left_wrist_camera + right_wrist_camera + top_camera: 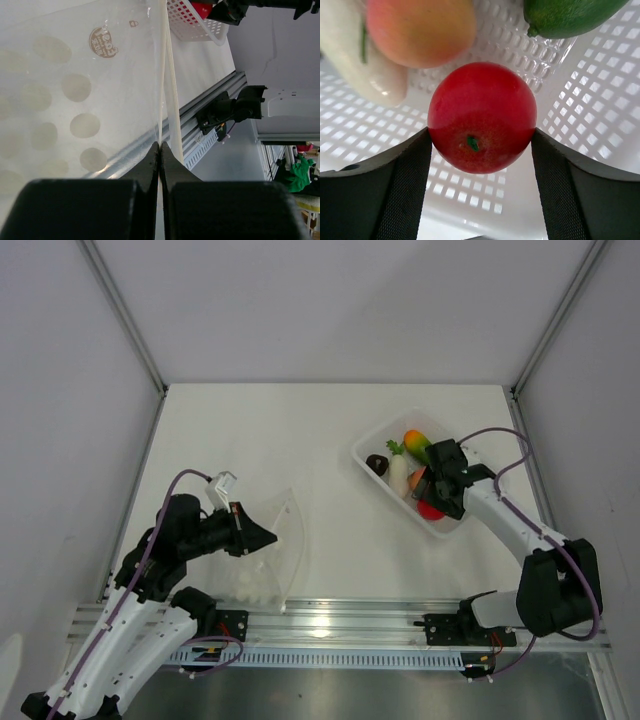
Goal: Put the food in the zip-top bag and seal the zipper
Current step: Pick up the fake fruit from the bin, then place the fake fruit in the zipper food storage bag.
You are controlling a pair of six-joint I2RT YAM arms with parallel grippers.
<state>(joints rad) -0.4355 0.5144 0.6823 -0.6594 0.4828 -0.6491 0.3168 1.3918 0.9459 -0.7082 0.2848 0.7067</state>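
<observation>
At your left, the left gripper [159, 146] has its jaws pressed together on the edge of the one zip-top bag [278, 558], near the front rail [330, 618]. Rightward, one perforated white basket [362, 452] holds five pieces: dark piece [376, 464], white radish [399, 475], mango [417, 445], peach [420, 30] and red apple [482, 117]. Your right gripper [481, 135] clamps the apple and hides part of the basket.
</observation>
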